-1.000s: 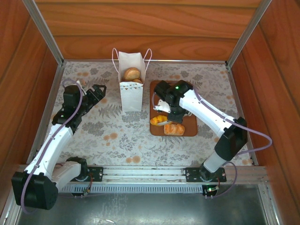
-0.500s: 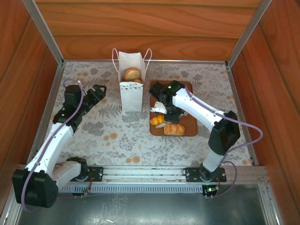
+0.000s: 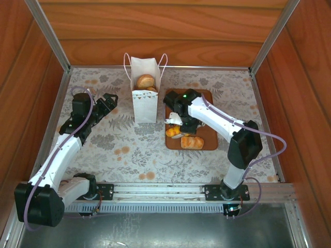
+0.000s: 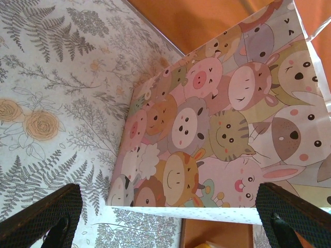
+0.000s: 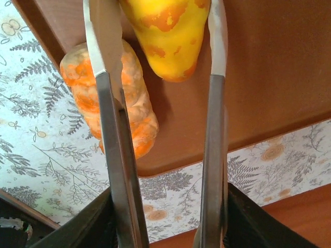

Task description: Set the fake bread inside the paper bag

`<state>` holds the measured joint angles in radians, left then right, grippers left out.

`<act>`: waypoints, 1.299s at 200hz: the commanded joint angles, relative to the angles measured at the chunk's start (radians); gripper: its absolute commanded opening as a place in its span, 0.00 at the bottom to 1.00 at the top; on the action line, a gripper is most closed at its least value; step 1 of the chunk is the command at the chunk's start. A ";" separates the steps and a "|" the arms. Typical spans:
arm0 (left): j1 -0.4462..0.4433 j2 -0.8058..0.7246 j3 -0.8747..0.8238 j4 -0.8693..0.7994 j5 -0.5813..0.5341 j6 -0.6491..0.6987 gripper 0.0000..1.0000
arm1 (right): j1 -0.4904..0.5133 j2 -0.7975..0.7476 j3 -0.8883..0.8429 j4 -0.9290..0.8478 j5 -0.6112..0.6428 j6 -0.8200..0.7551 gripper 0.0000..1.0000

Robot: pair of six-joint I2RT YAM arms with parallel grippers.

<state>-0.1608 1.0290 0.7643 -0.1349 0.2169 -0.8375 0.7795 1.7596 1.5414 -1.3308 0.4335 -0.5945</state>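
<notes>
The white paper bag (image 3: 145, 106) stands upright at the back middle with a golden bun (image 3: 146, 81) showing in its mouth. My right gripper (image 3: 176, 127) is down over the left part of the brown tray (image 3: 209, 140), closing around a yellow-orange piece of fake bread (image 5: 165, 36) that fills the gap between the metal fingers (image 5: 106, 129). An orange roll (image 5: 111, 103) lies beside it on the tray, also seen from above as the roll (image 3: 192, 142). My left gripper (image 3: 106, 101) hovers open left of the bag, facing the bag's cartoon-printed side (image 4: 222, 129); its gripper (image 4: 165, 217) holds nothing.
Wooden walls and metal rails enclose the floral-patterned table (image 3: 119, 150). The tray's near edge (image 5: 217, 150) lies just under the right fingers. A corner of the tray (image 4: 227, 235) peeks past the bag's base.
The right gripper has shifted a little left over the tray and its jaws have narrowed around the yellow bread. The left arm has barely moved.
</notes>
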 commanded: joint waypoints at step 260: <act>-0.142 0.350 0.443 0.105 0.080 -0.083 0.70 | 0.017 -0.318 0.304 0.505 -0.207 0.310 0.35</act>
<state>-0.2878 1.3621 1.1770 -0.0525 0.2920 -0.9005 0.7864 1.3678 1.8004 -0.9237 0.2764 -0.3180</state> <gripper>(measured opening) 0.744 0.356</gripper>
